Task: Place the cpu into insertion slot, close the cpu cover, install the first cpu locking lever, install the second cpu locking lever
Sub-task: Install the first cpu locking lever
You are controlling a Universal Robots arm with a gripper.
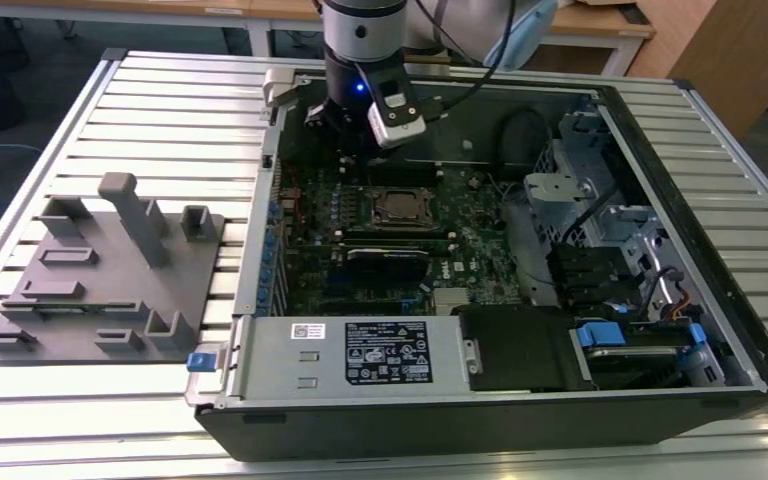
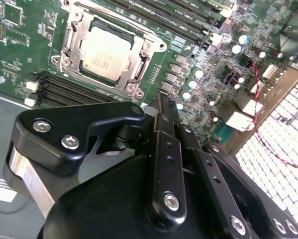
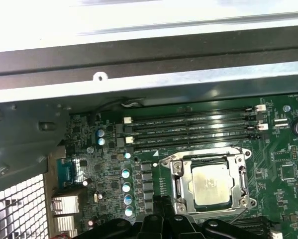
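Observation:
The cpu (image 1: 398, 208) (image 2: 105, 52) (image 3: 212, 184), a pale silvery square chip, lies flat in the insertion slot (image 2: 59, 60) on the green motherboard. The cpu cover (image 2: 137, 73) (image 3: 180, 185), a silvery frame, lies down over the chip's edges. A thin metal lever (image 3: 201, 152) runs along one side of the frame. My gripper (image 1: 344, 142) (image 2: 160, 99) (image 3: 157, 201) hangs above the board beside the socket, toward the case's far wall. Its fingers are shut together with nothing between them and touch neither the cover nor the chip.
The open computer case (image 1: 704, 300) stands on a slatted metal table (image 1: 157, 100). A grey power supply box (image 1: 357, 352) sits at its near side and a drive cage (image 1: 598, 200) on the exterior view's right. Long black memory slots (image 3: 188, 127) flank the socket. A grey fixture block (image 1: 104, 270) rests outside.

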